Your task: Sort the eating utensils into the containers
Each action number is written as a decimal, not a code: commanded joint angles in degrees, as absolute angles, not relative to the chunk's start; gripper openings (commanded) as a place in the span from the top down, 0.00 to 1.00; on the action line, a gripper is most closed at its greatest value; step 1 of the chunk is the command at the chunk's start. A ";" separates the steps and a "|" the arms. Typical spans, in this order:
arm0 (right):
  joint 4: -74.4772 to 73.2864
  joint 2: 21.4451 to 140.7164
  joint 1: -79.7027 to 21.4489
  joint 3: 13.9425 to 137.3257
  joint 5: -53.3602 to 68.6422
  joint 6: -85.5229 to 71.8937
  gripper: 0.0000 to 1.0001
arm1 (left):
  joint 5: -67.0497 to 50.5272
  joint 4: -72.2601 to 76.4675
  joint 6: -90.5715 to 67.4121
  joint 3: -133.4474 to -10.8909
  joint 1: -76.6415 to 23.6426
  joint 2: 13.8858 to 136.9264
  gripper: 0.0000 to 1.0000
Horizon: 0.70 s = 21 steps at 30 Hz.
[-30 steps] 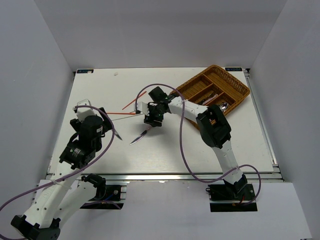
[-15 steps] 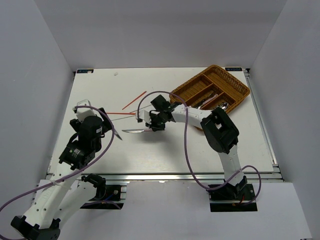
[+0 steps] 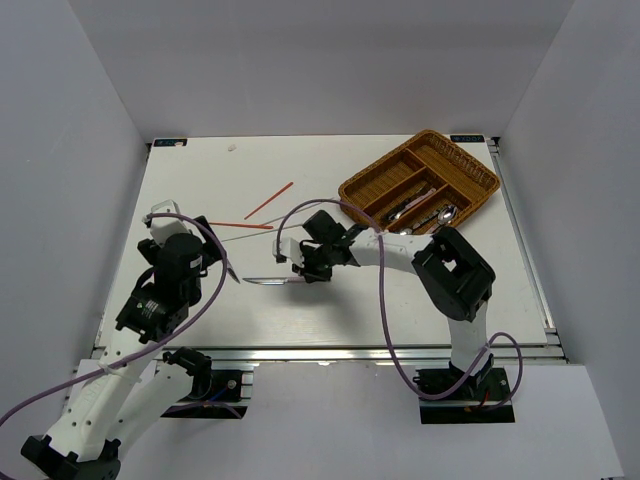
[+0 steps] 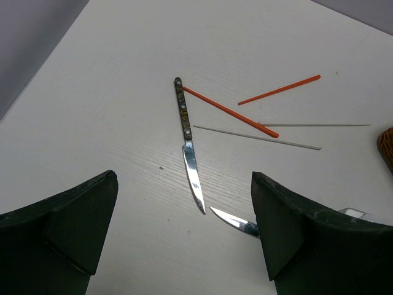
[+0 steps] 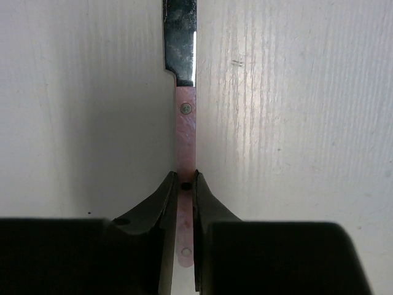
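My right gripper [image 3: 304, 272] [image 5: 185, 184] is shut on the pink handle [image 5: 185, 132] of a silver knife [image 3: 265, 283], whose blade [image 5: 180, 37] points left just over the table. Its tip [image 4: 233, 220] shows between my open left gripper's [image 4: 184, 227] [image 3: 212, 262] fingers, which hold nothing. A dark-handled knife [image 4: 187, 135] [image 3: 233, 270] lies ahead of the left gripper. Two red-orange chopsticks [image 4: 230, 112] [image 4: 279, 90] [image 3: 268, 200] and two pale chopsticks [image 4: 258, 136] [image 4: 316, 125] lie beyond it. The brown wicker tray [image 3: 470, 165] stands at the far right, with silver utensils [image 3: 428, 212] in its long compartments.
White walls close in the table on the left, back and right. The right arm's purple cable [image 3: 300, 205] loops above the table's middle. The tray's woven edge [image 4: 387, 144] shows at the right of the left wrist view.
The right gripper has shut on the pink-handled knife, which turned from slanted to blade-left and came nearer the front edge. The left arm has hardly moved.
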<state>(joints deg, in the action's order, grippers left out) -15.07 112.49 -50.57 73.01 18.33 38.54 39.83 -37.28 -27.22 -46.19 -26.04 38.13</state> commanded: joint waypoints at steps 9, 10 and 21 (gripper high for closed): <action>-12.57 106.27 -46.24 72.78 21.88 25.76 1.00 | 39.81 -36.74 -27.25 -45.70 -25.84 37.00 0.02; -10.48 104.17 -44.75 71.90 21.97 23.05 1.00 | 39.81 -36.74 -27.25 -45.70 -25.84 36.91 0.02; -2.11 101.24 -32.46 78.82 8.44 -3.47 1.00 | 39.99 -36.74 -27.33 -45.70 -25.84 36.74 0.02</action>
